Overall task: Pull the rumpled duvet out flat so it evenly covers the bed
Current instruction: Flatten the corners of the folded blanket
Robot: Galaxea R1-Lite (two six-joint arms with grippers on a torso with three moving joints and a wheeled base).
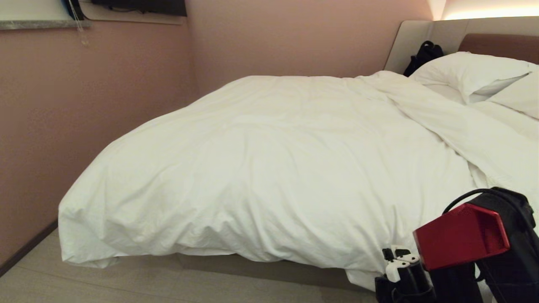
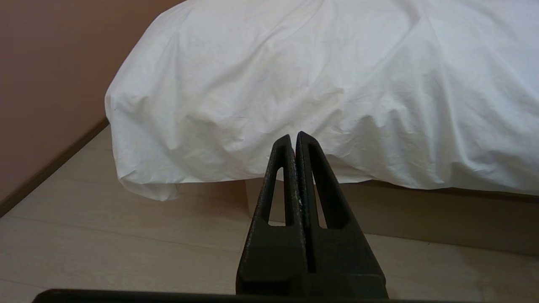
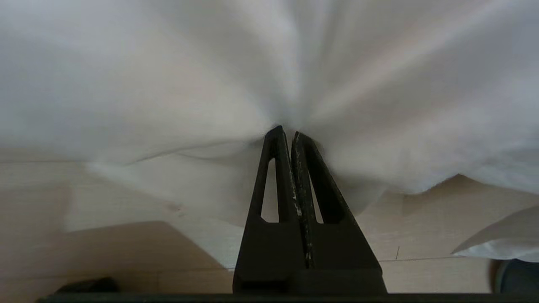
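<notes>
White duvet [image 3: 379, 84]: soft, bulky; your right gripper [image 3: 286, 132], jaws closed, pinches its hem; left gripper [image 2: 294, 136] closed, empty.

mattress: fully hidden under duvet [image 1: 269, 168] | pillows [image 1: 476, 71]: cut off at head view's right edge | right arm [image 1: 463, 235]: clipped lower right | right wrist view: duvet fabric motion-blurred around right gripper [image 3: 286, 132]

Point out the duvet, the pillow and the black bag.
duvet [image 1: 273, 168]: head view, its broad top.
pillow [image 1: 471, 69]: head view, its upper face.
black bag [image 1: 424, 54]: head view, its body by the headboard.
</notes>
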